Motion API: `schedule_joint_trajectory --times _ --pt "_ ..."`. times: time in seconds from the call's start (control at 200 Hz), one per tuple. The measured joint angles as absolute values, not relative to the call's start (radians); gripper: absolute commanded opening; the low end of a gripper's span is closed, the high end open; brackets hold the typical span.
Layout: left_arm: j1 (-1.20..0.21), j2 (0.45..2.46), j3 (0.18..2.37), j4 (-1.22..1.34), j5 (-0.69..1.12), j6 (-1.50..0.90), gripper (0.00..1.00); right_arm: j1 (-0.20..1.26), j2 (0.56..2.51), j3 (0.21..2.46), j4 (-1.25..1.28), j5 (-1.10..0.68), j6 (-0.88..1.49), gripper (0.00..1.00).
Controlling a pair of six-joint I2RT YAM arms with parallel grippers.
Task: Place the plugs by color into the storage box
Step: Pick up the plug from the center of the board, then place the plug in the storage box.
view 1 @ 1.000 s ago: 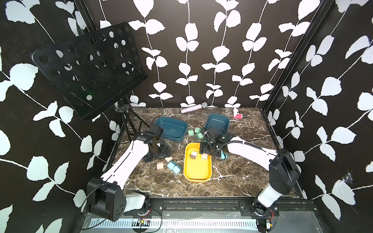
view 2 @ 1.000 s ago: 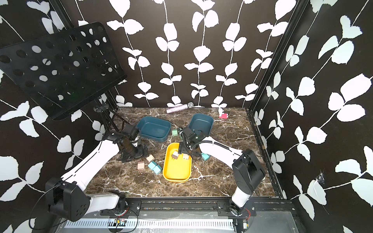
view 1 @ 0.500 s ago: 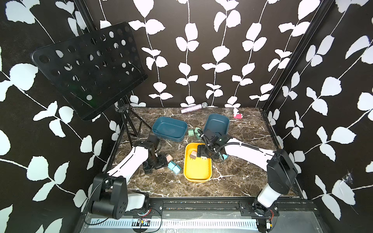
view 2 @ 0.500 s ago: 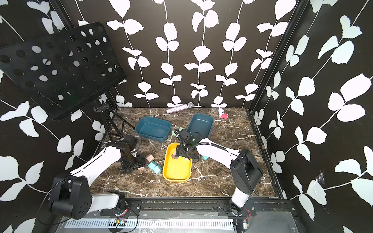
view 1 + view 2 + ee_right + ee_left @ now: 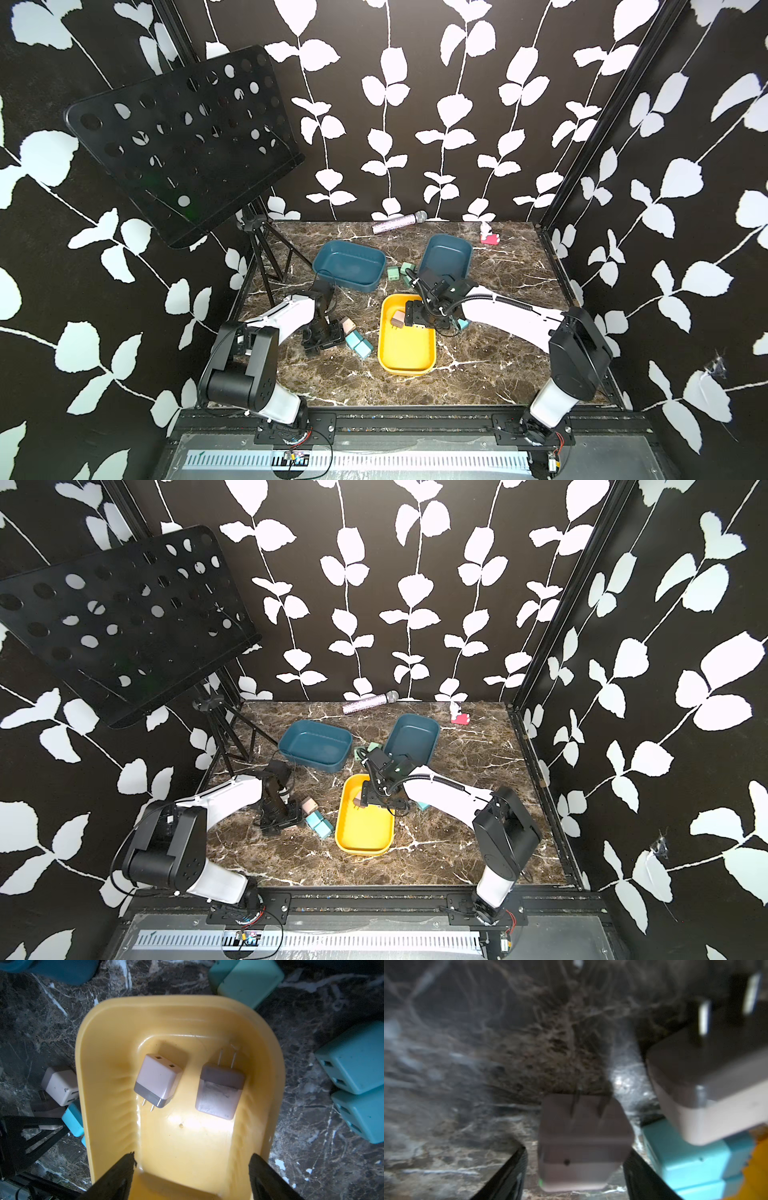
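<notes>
Robot lab booth: leaf-print walls [image 5: 415, 104] enclosing a marble tabletop [image 5: 478, 374].

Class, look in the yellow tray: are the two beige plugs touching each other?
Apart. The right wrist view shows bare floor of the yellow tray between the pale beige plug and the greyer beige plug.

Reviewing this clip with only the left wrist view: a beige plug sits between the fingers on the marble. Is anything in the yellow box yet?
Observer: Yes, two beige plugs lie in the yellow box, as the right wrist view shows.
Operator: Where is the right gripper?
Observer: The right gripper hangs over that box, jaws open, holding nothing.
Operator: And the teal tubs?
Observer: Both teal tubs show nothing inside in a top view.
</notes>
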State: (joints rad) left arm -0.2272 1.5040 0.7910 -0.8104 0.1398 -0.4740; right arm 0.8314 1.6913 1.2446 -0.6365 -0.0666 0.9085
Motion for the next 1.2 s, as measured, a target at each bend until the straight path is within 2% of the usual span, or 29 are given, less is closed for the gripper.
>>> schedule_joint_trajectory --times 0.2,0.94,1.07,1.2 --pt "-0.227 1.505 0.791 -0.820 0.072 -0.441 0.45 0.831 1.691 1.227 -0.634 -0.066 0.909 0.85" --pt "-0.242 1.479 1.027 -0.931 0.062 -0.373 0.41 0.824 1.659 1.236 -0.667 -0.017 0.908 0.86" --pt "-0.305 1.472 1.093 -0.947 0.074 -0.394 0.41 0.799 1.604 1.229 -0.673 -0.002 0.908 0.86" --pt "-0.426 1.488 1.166 -0.949 0.101 -0.447 0.42 0.764 1.531 1.195 -0.675 0.015 0.909 0.86"
